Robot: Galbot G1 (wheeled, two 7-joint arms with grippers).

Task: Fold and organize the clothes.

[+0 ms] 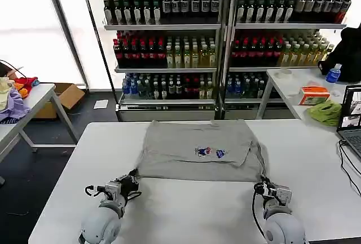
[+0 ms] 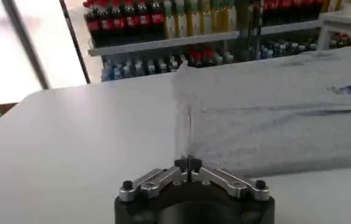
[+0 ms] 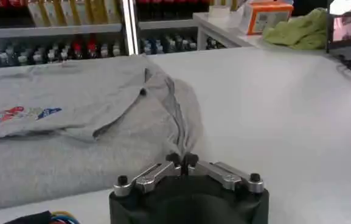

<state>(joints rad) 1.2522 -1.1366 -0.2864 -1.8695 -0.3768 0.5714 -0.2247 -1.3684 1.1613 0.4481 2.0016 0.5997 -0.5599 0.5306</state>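
A grey T-shirt (image 1: 197,151) with a small multicoloured chest print (image 1: 210,152) lies partly folded in the middle of the white table (image 1: 186,216). My left gripper (image 1: 133,179) is at the shirt's near left corner, and my right gripper (image 1: 262,186) is at its near right corner. In the left wrist view the gripper (image 2: 187,163) is shut on a thin raised fold of the grey shirt (image 2: 272,115). The right wrist view has the gripper (image 3: 181,159) shut on a bunched edge of the shirt (image 3: 72,140), with the print (image 3: 17,114) farther off.
A laptop (image 1: 351,121) and black cables (image 1: 347,162) sit at the table's right edge. Behind it, a second table holds a lime-green cloth (image 1: 326,112) and an orange box (image 1: 313,94). Coloured garments (image 1: 14,94) lie on a left side table. Bottle shelves (image 1: 225,41) stand behind.
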